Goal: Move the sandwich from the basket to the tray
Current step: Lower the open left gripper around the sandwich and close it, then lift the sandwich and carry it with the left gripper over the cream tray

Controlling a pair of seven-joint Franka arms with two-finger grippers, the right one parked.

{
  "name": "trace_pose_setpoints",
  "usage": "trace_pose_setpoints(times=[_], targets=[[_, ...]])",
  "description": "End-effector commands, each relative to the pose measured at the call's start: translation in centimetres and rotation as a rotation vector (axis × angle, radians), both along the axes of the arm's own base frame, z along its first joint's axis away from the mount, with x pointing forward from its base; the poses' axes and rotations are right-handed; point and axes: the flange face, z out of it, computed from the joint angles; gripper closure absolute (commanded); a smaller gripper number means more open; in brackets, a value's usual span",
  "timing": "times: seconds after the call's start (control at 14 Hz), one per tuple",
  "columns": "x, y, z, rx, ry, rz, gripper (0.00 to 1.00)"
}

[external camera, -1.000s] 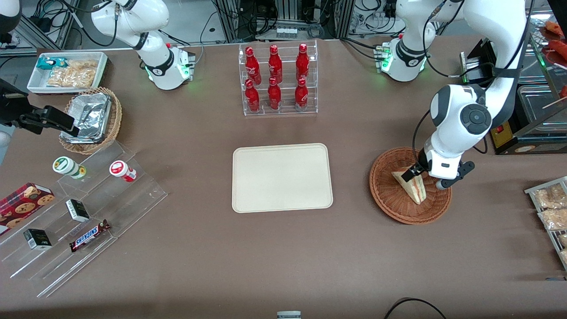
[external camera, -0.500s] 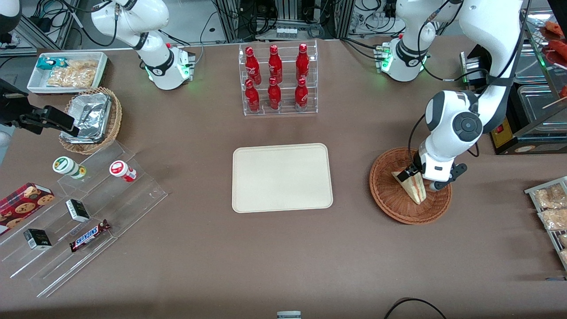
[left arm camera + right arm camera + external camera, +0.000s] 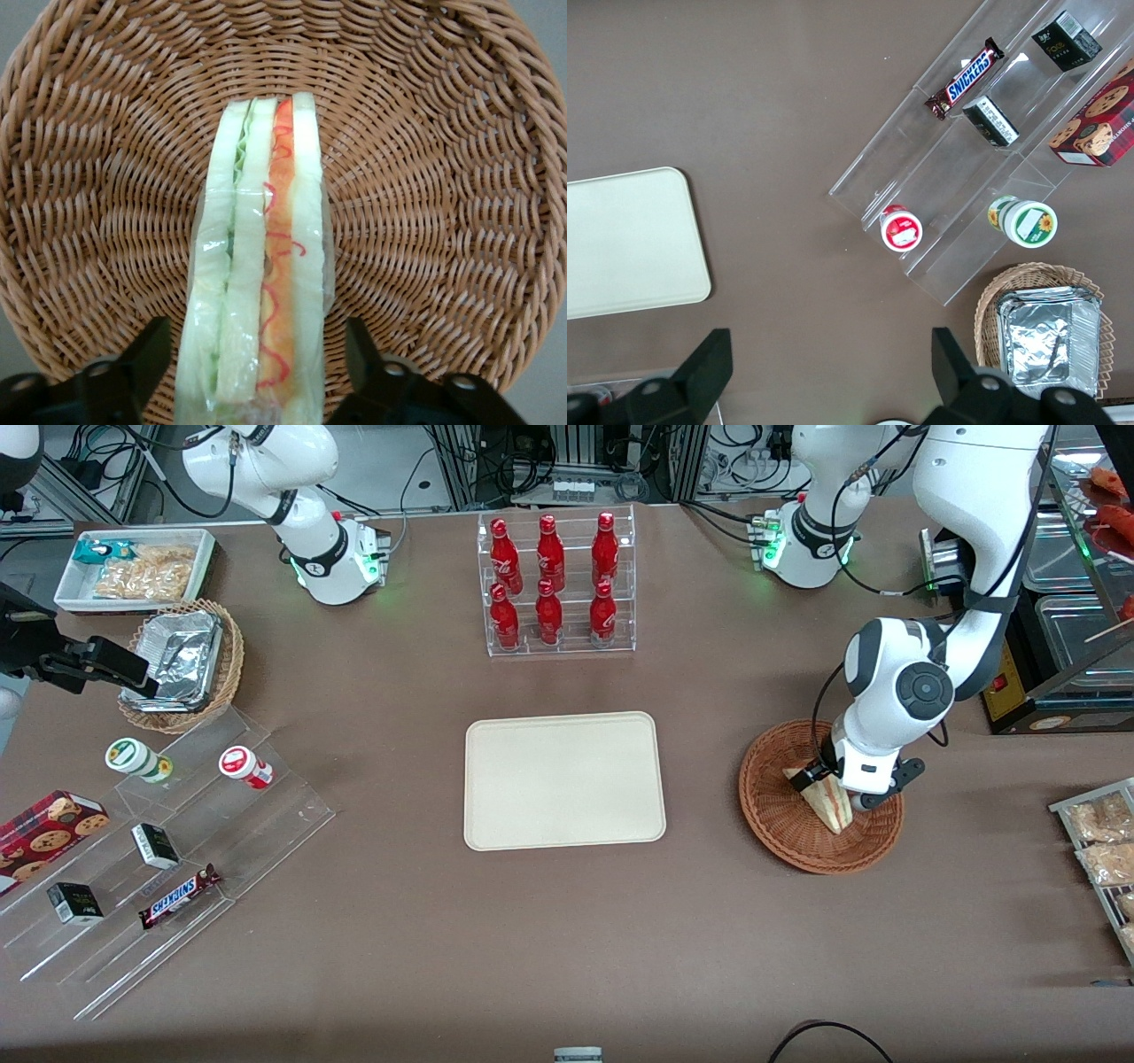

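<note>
Reddish-brown wicker basket (image 3: 819, 797) holds the sandwich (image 3: 257, 257), lying at about three o'clock from the tray (image 3: 563, 779). The gripper (image 3: 257, 376) straddles it, fingers (image 3: 142, 359) parted, apart from the wrapper.

End effector (image 3: 257, 376) low, fingers apart

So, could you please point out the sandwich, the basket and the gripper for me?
sandwich (image 3: 257, 257): left wrist view, on its layered cut face.
basket (image 3: 780, 819): front view, on its woven wall.
gripper (image 3: 252, 376): left wrist view, open, midway between fingertips astride the sandwich.
</note>
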Motion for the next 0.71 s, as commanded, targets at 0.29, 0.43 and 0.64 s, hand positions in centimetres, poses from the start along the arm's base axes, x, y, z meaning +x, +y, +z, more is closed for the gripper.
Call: trace_pose_setpoints(times=[0.29,0.43,0.64], targets=[[0.9,0.3,2.0,0.004,-0.043,-0.003,0.88],[0.8,0.2,3.9,0.007,-0.042,-0.005,0.88],[2.0,-2.7,7.8,0.018,0.019,-0.048,0.88]])
